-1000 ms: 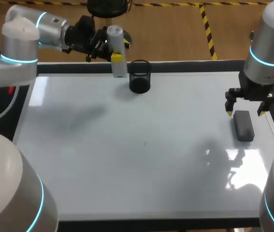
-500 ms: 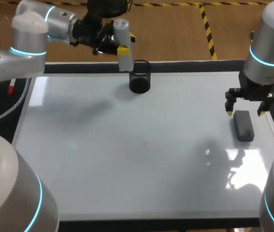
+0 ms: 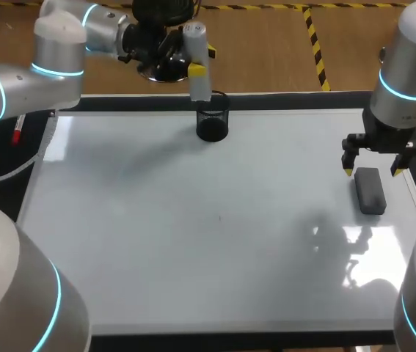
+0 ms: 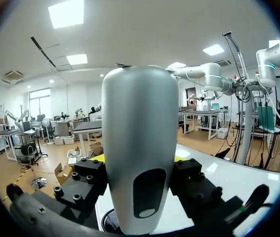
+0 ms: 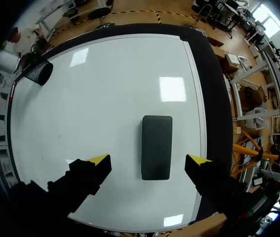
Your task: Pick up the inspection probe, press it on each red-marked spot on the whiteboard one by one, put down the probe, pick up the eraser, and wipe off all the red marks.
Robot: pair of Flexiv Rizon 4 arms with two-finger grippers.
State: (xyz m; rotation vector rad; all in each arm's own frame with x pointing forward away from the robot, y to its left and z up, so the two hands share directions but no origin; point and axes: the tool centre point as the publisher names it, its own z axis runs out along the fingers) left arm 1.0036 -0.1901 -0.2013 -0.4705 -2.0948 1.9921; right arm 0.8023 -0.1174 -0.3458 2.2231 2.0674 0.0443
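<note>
Though tight around the probe [image 3: 201,88], left gripper [image 3: 197,70] tips largely hidden.

1. One whiteboard [image 3: 193,257].
2. One probe [image 3: 196,44], far left.
3. One eraser [image 3: 370,191], right.
4. One mesh cup [image 3: 212,119], far.
5. Two grippers: left gripper [image 3: 204,61], right gripper [image 3: 373,171].

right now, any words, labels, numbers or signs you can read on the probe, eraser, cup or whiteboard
No text can be read anywhere.
inspection probe: plain grey shell with a dark oval window, no print shows.
eraser: plain dark face, no label.
mesh cup: no label shows.
whiteboard: no writing, only a tiny dark speck near the middle, too small to be a character.
</note>
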